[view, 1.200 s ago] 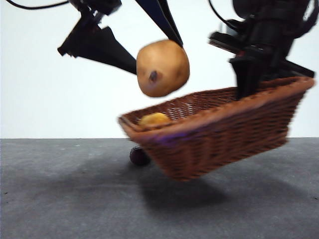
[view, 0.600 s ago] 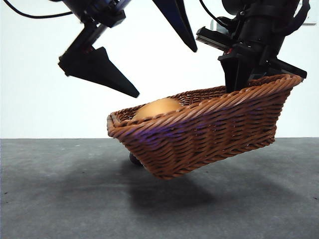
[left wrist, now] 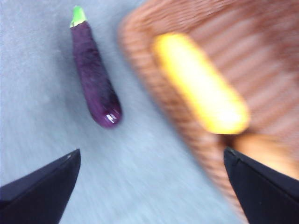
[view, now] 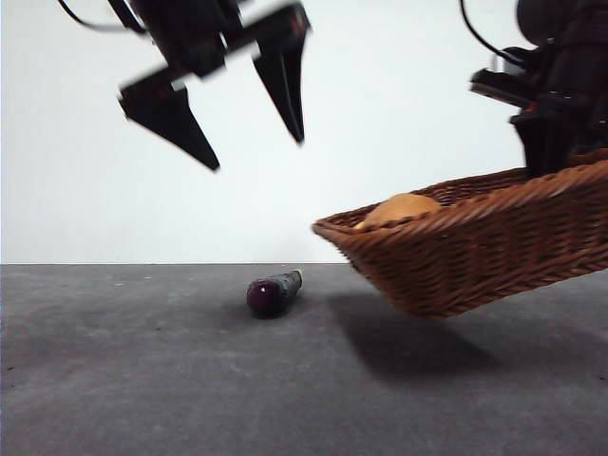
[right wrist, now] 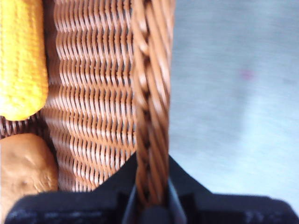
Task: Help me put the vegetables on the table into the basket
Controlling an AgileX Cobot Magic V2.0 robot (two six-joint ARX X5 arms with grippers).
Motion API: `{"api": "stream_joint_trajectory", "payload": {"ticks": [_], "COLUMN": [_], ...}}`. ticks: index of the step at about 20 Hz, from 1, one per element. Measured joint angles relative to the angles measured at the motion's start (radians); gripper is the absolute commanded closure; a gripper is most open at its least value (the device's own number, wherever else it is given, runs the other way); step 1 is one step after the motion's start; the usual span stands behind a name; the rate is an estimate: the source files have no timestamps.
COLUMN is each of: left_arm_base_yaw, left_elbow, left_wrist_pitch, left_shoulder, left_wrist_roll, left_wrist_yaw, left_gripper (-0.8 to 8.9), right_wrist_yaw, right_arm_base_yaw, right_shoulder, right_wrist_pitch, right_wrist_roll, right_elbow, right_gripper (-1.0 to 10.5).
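Note:
The brown wicker basket (view: 494, 252) hangs tilted above the table (view: 142, 380) at the right, and my right gripper (right wrist: 152, 198) is shut on its braided rim (right wrist: 149, 93). In the basket lie the tan potato (view: 399, 209) and a yellow, corn-like vegetable (right wrist: 21, 56). A slim purple eggplant (view: 273, 293) with a green tip lies on the table left of the basket. High above it my left gripper (view: 256, 155) is open and holds nothing. The left wrist view shows the eggplant (left wrist: 93, 79) beside the basket's edge (left wrist: 140, 56), with the yellow vegetable (left wrist: 201, 84) inside.
A plain white wall stands behind the grey table. The basket casts a shadow (view: 418, 347) on the table under it. The right arm's dark body (view: 560, 85) rises over the basket's far right side.
The potato has left the left gripper and now lies in the basket. The right gripper has carried the basket to the right, uncovering the eggplant. The open left gripper has shifted left.

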Motion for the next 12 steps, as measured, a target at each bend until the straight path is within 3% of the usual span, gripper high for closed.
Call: {"api": "stream_joint_trajectory", "payload": {"ticks": [7, 12], "left_arm_base_yaw": [0.090, 0.098], "left_elbow": [0.363, 0.435], "left_wrist_pitch": [-0.109, -0.150], "left_shoulder": [0.399, 0.506], "left_wrist_roll": [0.051, 0.051], "left_wrist_yaw": [0.006, 0.011], "left_gripper": [1.86, 1.92], "right_wrist_yaw": [-0.089, -0.090], "right_arm_base_yaw": [-0.174, -0.188], "right_shoulder": [-0.025, -0.043], "right_wrist_pitch": [-0.018, -0.024], "right_wrist_roll": [-0.056, -0.078], "right_elbow": [0.000, 0.000], "right_gripper": [9.6, 9.6]}}
